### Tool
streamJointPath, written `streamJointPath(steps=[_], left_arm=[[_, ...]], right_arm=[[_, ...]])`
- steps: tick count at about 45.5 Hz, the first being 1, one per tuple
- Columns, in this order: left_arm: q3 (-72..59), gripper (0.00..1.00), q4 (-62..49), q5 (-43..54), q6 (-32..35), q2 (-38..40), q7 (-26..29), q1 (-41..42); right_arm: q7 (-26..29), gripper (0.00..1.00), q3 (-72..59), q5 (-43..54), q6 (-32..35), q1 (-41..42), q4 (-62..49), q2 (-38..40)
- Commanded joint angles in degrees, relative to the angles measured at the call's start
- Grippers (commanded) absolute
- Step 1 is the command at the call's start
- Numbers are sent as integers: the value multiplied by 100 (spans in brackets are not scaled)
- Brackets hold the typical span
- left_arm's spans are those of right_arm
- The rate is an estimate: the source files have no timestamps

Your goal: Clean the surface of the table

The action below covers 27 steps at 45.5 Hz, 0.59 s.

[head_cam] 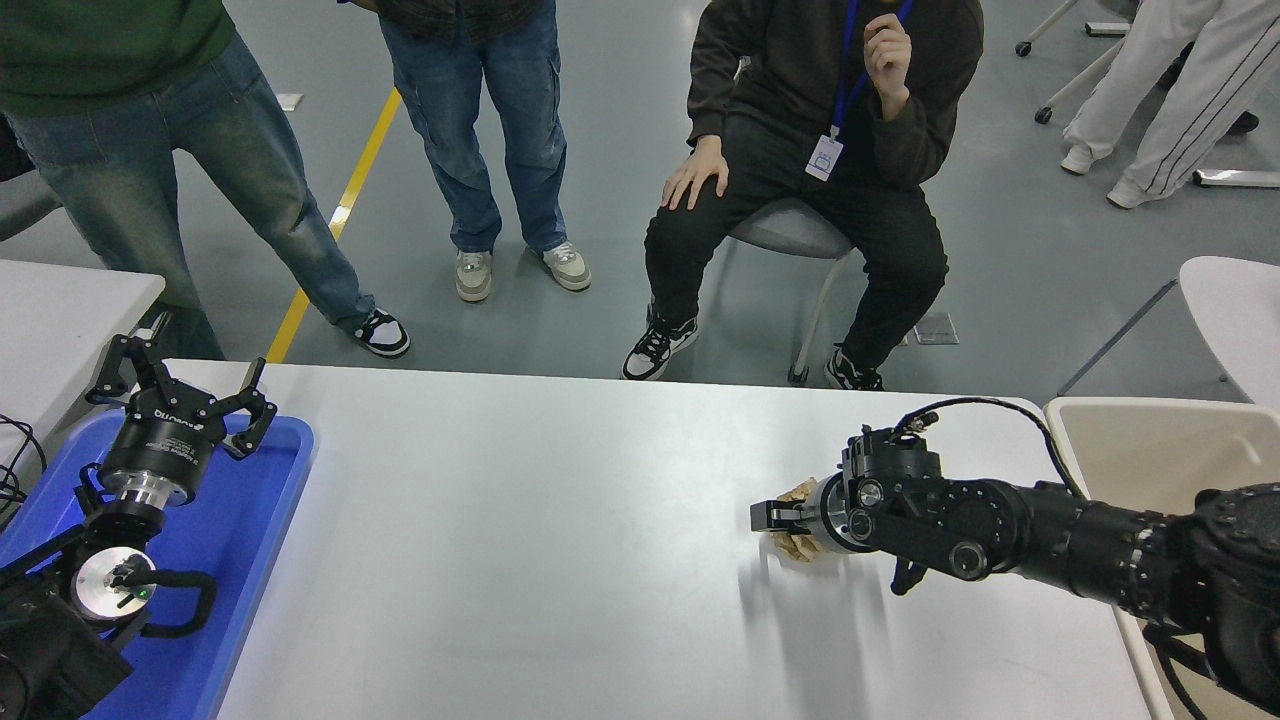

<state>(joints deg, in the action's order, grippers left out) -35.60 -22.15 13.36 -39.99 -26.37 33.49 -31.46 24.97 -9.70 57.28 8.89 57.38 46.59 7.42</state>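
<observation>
The white table surface [550, 520] fills the middle of the head view. A crumpled brown paper ball [798, 546] is at its right part, and paper shows both above and below the black fingers. My right gripper [778, 518] reaches in from the right edge, low over the table, starting to close around that paper ball. Most of the ball is hidden behind the gripper's wrist. My left gripper [180, 392] stays parked at the lower left above the blue tray [255, 520], with its fingers spread open and nothing in them.
A beige bin [1150, 445] stands just off the table's right end. A smaller white table [60, 305] is at the far left. One person sits on a chair [790, 230] beyond the far edge, and others stand near it.
</observation>
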Motion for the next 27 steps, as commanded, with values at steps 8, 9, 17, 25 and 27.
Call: streamJointPath(steps=[8, 9, 17, 25, 27], left_arm=[[0, 100, 0, 0, 0, 0, 0, 0], [0, 100, 0, 0, 0, 0, 0, 0], [0, 100, 0, 0, 0, 0, 0, 0], [0, 100, 0, 0, 0, 0, 0, 0], [0, 100, 0, 0, 0, 0, 0, 0]], right_arm=[[-386, 0, -164, -32, -168, 28, 34, -13], [-475, 0, -164, -41, -168, 46, 34, -13], [-660, 0, -164, -41, -150, 151, 104, 40], [-669, 0, -94, -103, -89, 432, 456, 339], [-669, 0, -85, -111, -80, 529, 579, 418]])
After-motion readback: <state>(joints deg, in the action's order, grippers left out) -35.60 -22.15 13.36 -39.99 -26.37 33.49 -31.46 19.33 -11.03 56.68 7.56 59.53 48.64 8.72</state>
